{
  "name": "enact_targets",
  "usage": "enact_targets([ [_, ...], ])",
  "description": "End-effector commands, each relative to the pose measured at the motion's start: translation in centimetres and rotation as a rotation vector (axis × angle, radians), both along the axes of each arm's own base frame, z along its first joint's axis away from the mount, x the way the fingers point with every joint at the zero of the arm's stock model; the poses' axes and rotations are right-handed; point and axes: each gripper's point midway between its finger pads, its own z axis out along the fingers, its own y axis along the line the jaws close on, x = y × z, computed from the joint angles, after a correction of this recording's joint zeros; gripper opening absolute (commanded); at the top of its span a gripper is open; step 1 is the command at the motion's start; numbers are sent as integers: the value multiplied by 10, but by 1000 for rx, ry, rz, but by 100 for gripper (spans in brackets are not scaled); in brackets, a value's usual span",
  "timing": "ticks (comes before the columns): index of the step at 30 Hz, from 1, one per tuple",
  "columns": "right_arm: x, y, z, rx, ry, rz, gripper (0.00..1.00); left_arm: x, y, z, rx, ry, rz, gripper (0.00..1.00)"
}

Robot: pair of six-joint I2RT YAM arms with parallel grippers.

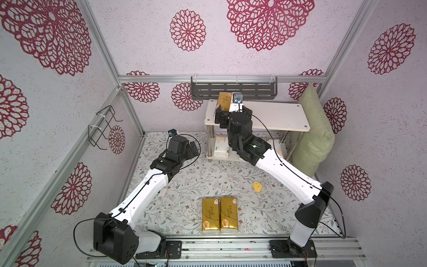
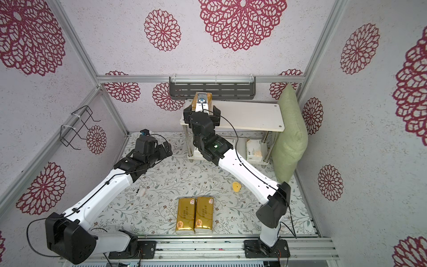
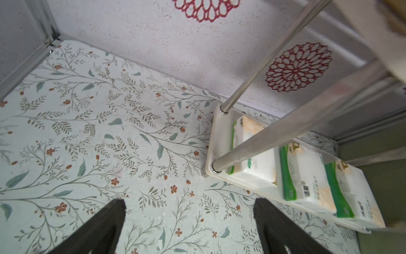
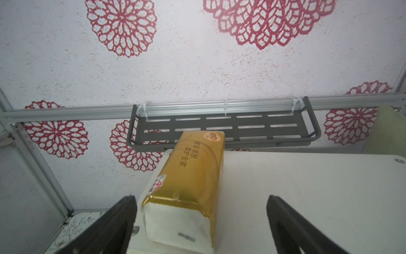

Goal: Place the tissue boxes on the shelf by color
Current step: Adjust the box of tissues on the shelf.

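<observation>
1. Right wrist view: my right fingers (image 4: 109,226) stand spread wide and grip nothing. One gold pack (image 4: 189,187) lies flat between them on the top board (image 4: 307,198) of the shelf (image 1: 277,115), close to that board's end edge and nearer one finger than the other.
2. My left fingers (image 3: 98,228) are also spread and empty. They hang over the table (image 1: 184,180) just beside the end of the shelf's lower board (image 3: 216,136), where three white packs (image 3: 305,173) lie side by side.
3. Two more gold packs (image 1: 219,213) lie touching each other on the table, well in front of the shelf.
4. I judge the step in hand to be clearing away from the pack I have set down. To do it well I should draw back along the pack's long line and lift, keeping both fingers off its soft wrapper.
5. A nudge toward the shelf's end edge looks like the main risk, since the pack could slide off there.
6. The rest of the top board is bare, so leaving this pack square should keep room for the other gold ones beside it.
</observation>
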Motion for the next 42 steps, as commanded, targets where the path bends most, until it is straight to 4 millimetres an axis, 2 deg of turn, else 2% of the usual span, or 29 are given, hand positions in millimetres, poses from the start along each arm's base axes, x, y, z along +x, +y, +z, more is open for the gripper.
enact_targets([
  [1, -32, -23, 9, 0, 58, 106, 99, -2, -8, 67, -21, -181, -76, 99],
  [4, -49, -40, -17, -39, 138, 152, 99, -5, -23, 90, -41, -235, -159, 98],
  [8, -70, -53, -59, -84, 234, 232, 99, -3, -42, 109, -30, -267, -252, 97],
  [15, -92, -48, -166, -175, 463, 341, 98, 19, -72, 118, -46, -313, -361, 98],
  [18, -99, -48, -203, -181, 526, 357, 97, 23, -85, 126, -54, -346, -409, 97],
  [20, -101, -49, -219, -178, 547, 361, 97, 26, -92, 130, -34, -354, -438, 97],
  [30, -98, -45, -276, -157, 633, 380, 96, 18, -126, 141, 73, -376, -583, 97],
  [35, -97, -43, -285, -149, 643, 391, 96, 33, -134, 134, 177, -356, -571, 97],
  [42, -98, -46, -293, -136, 650, 393, 96, 56, -145, 130, 206, -357, -573, 97],
])
